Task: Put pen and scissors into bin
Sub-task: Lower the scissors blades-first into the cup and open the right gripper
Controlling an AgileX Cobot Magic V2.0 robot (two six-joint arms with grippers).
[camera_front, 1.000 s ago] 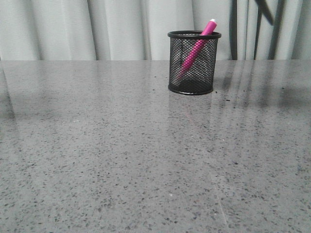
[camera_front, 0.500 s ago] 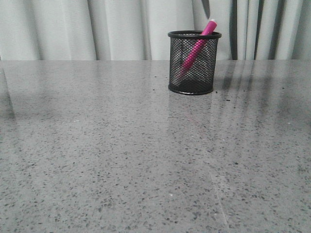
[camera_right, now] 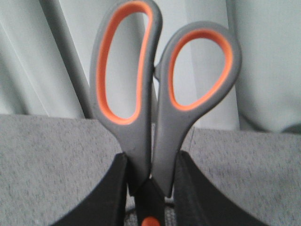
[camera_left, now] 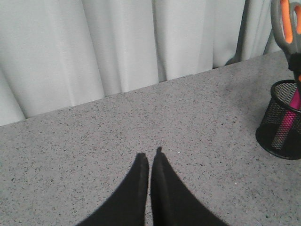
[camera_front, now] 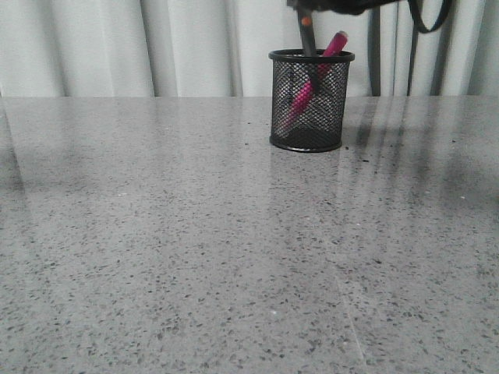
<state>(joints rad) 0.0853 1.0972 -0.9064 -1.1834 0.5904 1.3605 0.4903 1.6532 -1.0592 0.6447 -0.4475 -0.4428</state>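
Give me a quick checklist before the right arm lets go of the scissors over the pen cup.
1. Scissors clamped in the right end effector: ok.
2. Blades pointing down into the bin: ok, blade seen inside the rim in the front view.
3. Pen already in the bin, leaning on the rim: ok.
4. Blade tips resting on the bin's base: cannot tell through the mesh.
5. Left end effector shut and away from the bin: ok.
6. Bin upright on the table: ok.
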